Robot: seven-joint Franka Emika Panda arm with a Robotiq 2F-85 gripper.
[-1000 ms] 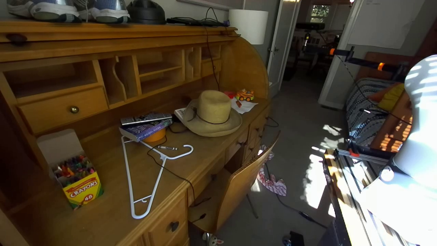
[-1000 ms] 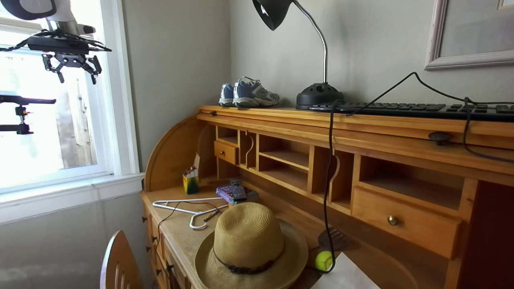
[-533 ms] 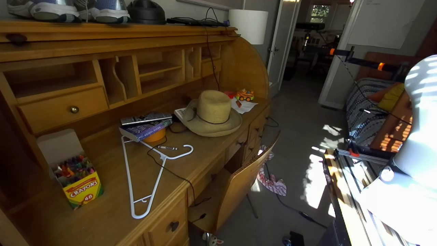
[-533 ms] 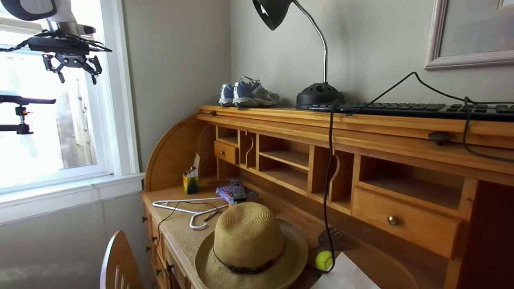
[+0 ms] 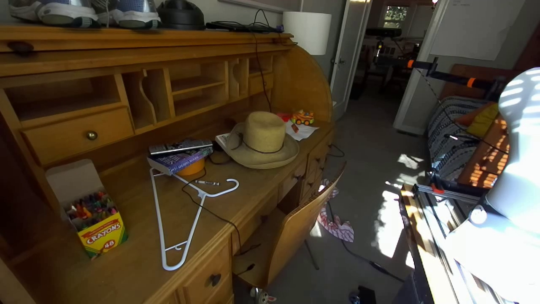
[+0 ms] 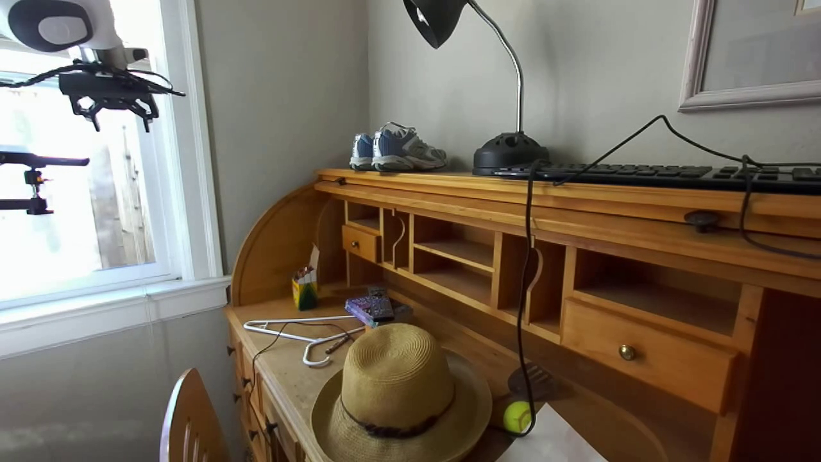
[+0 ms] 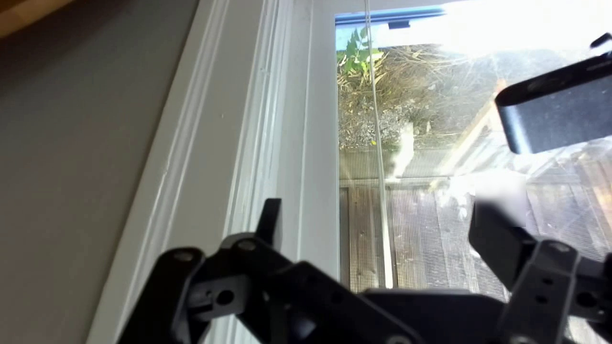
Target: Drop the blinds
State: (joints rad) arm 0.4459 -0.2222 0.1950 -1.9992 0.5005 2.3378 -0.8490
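Note:
A thin pale cord (image 7: 376, 112) hangs in front of the window (image 7: 321, 119) in the wrist view. A faint piece of cord (image 6: 150, 317) also hangs below the window sill in an exterior view. My gripper (image 7: 382, 215) is open, its fingers wide apart. In the wrist view the cord runs between the two fingers, touches neither, and is lost at the palm. How far it is in depth I cannot tell. In an exterior view the gripper (image 6: 122, 125) is in front of the window (image 6: 194, 141), pointing down. The blinds themselves do not show clearly.
A black mounted bar (image 6: 42, 160) stands by the window below the gripper; a dark device (image 7: 559, 105) shows in the wrist view. The roll-top desk (image 6: 276, 250) bears a hat (image 6: 394, 378), a hanger (image 6: 308, 337) and a crayon box (image 6: 304, 289). A chair (image 6: 186, 417) stands before it.
The hand has tilted and shifted slightly in front of the window, with the wrist body a little to the right and lower in an exterior view. The gripper stays open. The desk things have not moved.

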